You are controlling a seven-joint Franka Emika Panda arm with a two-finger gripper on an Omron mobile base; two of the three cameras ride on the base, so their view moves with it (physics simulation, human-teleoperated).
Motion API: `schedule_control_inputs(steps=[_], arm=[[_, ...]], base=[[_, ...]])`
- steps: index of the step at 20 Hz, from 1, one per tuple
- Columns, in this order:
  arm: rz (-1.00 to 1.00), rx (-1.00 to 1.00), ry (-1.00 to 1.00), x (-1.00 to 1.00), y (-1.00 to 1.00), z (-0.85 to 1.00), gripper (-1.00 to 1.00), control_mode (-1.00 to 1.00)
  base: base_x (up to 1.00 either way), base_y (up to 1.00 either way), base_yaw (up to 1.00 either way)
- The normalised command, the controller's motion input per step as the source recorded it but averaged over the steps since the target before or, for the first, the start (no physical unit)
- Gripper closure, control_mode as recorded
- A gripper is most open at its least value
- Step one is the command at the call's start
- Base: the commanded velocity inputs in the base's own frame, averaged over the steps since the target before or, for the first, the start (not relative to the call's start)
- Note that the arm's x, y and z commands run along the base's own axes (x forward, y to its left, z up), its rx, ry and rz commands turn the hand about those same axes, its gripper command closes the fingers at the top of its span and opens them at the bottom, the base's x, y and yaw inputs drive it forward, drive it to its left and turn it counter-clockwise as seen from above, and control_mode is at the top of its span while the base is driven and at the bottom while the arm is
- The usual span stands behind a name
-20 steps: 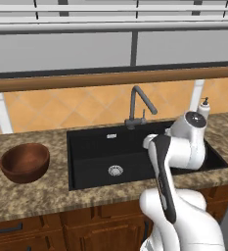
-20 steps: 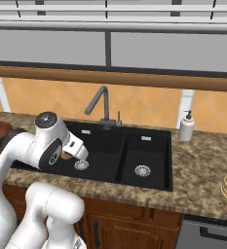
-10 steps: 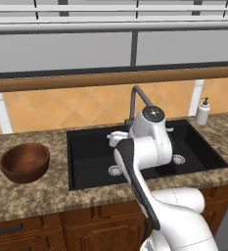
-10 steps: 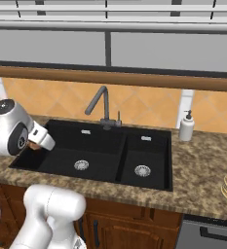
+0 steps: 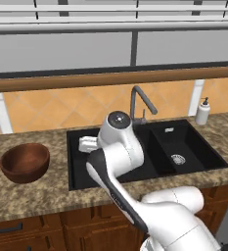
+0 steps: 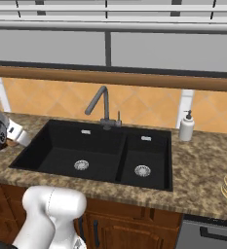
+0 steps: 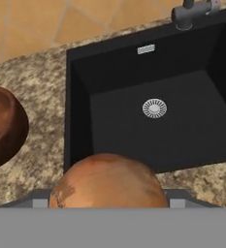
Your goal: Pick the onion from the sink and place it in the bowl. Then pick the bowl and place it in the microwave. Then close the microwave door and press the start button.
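We carry the onion [image 7: 108, 181], clamped in our gripper [image 7: 109, 202], out over the left basin of the sink [image 7: 134, 77]; the arm has swung left from the right basin, nearing the bowl [image 5: 25, 162] on the counter [image 5: 32, 196].

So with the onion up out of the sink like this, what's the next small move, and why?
Probably carry on sideways toward the bowl. In the hand view the onion sits held in the gripper above the sink's near rim, and the bowl lies off to one side on the counter, so the onion is not over it yet.
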Motion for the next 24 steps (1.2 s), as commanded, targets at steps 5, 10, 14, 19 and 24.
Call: schedule_control_inputs(steps=[5, 10, 14, 19, 24], arm=[[0.15, -0.04, 0.0, 0.07, 0.73, 0.19, 1.0, -1.0], [0.15, -0.07, 0.0, 0.28, 0.76, 0.0, 1.0, -1.0], [0.11, -0.03, 0.0, 0.41, 0.77, 0.0, 1.0, -1.0], [0.05, -0.02, 0.05, 0.52, 0.75, 0.0, 1.0, -1.0], [0.01, -0.04, 0.03, 0.42, 0.61, -0.18, 1.0, -1.0]], base=[[0.0, 0.0, 0.0], [0.0, 0.0, 0.0], [0.0, 0.0, 0.0], [0.0, 0.0, 0.0], [0.0, 0.0, 0.0]])
